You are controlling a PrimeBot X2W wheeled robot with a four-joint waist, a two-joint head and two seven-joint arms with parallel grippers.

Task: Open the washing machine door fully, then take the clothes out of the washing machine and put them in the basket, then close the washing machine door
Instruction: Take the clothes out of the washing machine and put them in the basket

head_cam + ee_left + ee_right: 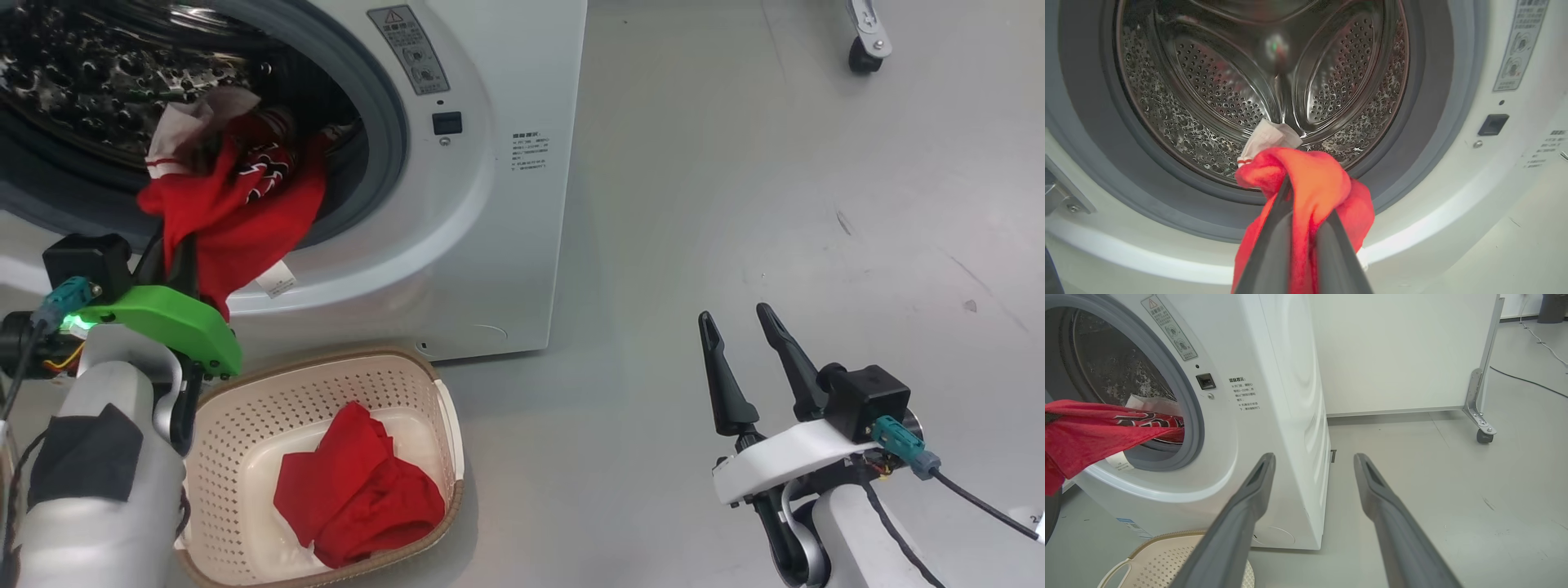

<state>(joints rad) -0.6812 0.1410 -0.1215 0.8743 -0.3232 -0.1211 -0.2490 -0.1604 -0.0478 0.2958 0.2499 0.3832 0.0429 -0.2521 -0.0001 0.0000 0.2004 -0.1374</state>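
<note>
The washing machine shows glossy white casing and a shiny steel drum. The clothes are cloth; the basket is matt plastic.

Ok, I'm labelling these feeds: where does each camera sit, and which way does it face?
Head view: on the head, looking down at the washing machine and basket; left tool and right tool show.
Left wrist view: on that wrist, facing into the drum; its shut tool grips the red jersey.
Right wrist view: on that wrist, facing along the machine's side toward a wheeled panel; its open tool shows.
Shared: all show the jersey hanging from the machine.
</note>
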